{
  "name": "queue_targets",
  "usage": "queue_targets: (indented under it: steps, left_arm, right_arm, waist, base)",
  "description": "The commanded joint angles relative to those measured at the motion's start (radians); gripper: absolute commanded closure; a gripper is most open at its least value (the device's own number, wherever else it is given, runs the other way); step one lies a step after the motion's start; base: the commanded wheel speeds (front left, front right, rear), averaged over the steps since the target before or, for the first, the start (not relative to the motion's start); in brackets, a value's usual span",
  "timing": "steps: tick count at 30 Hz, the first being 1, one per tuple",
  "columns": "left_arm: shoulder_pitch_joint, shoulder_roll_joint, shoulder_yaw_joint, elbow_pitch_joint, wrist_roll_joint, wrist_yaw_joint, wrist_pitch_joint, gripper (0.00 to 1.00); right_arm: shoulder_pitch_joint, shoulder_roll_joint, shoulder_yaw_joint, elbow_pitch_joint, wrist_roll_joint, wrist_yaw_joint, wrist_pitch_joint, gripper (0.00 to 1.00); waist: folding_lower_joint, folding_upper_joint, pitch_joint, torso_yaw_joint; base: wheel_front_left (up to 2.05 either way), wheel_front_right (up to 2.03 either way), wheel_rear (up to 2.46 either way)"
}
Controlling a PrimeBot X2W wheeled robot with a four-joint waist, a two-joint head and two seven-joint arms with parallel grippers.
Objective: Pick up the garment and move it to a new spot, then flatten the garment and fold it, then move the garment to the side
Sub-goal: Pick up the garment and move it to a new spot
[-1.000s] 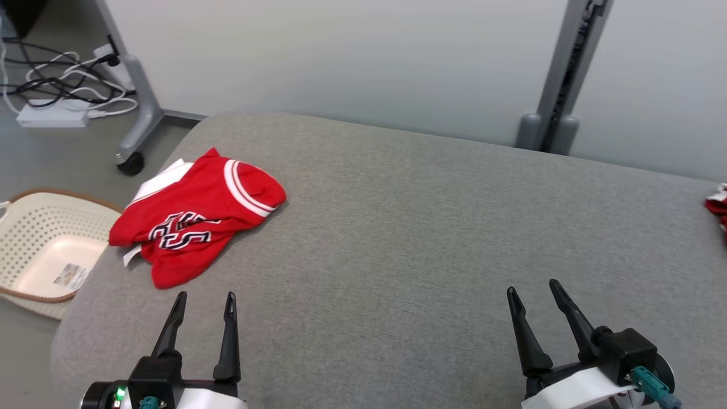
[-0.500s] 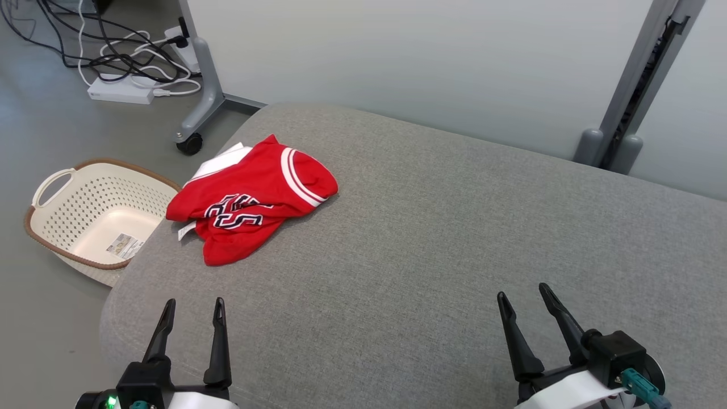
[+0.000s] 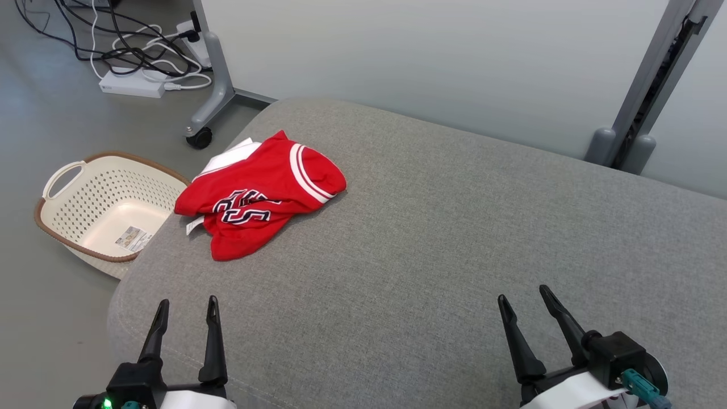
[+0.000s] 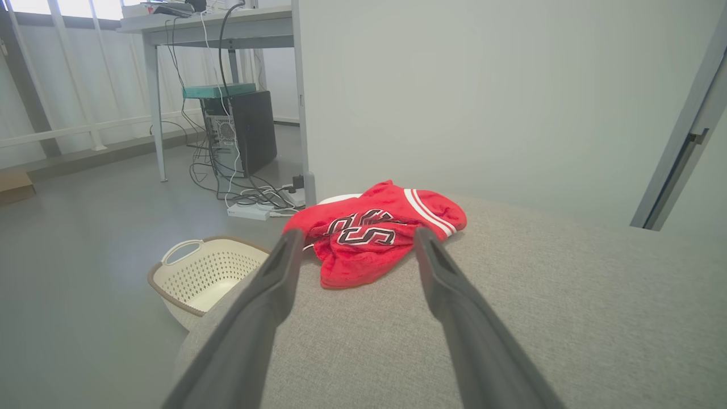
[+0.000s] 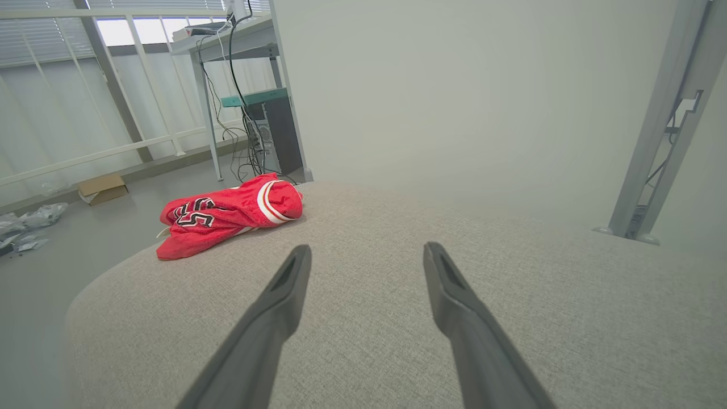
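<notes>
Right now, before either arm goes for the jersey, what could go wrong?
1. The jersey sits at the table's left edge, next to the basket on the floor; a nudge could push it off.
2. It is bunched in layers, so the open left pincer may pinch only one fold.
3. The open right pincer is far across the table, so its reach would be long.

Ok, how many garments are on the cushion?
At least 2: a red jersey near the far left corner of the cushion, by the floor basket, and a red-and-white cloth at the far right, now out of view; white cloth under the jersey could be a third.
</notes>
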Motion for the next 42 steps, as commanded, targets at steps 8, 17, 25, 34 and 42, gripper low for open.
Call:
queue_targets:
  steps: [8, 17, 25, 34, 42]
  left_arm:
    - [-0.062, 0.003, -0.020, -0.023, -0.055, 0.036, 0.000, 0.00]
    - [-0.200, 0.003, -0.041, -0.041, -0.123, 0.078, 0.000, 0.00]
    - [-0.391, 0.003, 0.023, 0.029, -0.125, 0.070, 0.000, 0.00]
    - [-0.659, 0.018, 0.099, 0.372, -0.126, 0.014, 0.000, 0.00]
    - [-0.890, 0.051, 0.106, 0.664, -0.168, -0.032, 0.025, 0.00]
  right_arm:
    - [-0.044, -0.058, 0.005, -0.015, -0.017, 0.000, -0.001, 0.00]
    - [-0.120, -0.137, 0.025, -0.046, -0.036, 0.000, -0.001, 0.00]
    - [-0.192, -0.187, 0.031, -0.071, -0.045, 0.000, -0.001, 0.00]
    - [-0.229, -0.214, 0.013, -0.083, -0.053, 0.000, -0.001, 0.00]
    - [-0.245, -0.218, -0.003, -0.090, -0.068, 0.000, -0.001, 0.00]
  waist:
    - [0.0000, 0.0000, 0.099, -0.009]
    - [0.0000, 0.0000, 0.246, -0.046]
    - [0.0000, 0.0000, 0.368, -0.097]
    - [0.0000, 0.0000, 0.455, -0.143]
    - [0.0000, 0.0000, 0.495, -0.161]
  base:
    - [0.00, 0.00, 0.00]
    - [0.00, 0.00, 0.00]
    - [0.00, 0.00, 0.00]
    - [0.00, 0.00, 0.00]
    - [0.00, 0.00, 0.00]
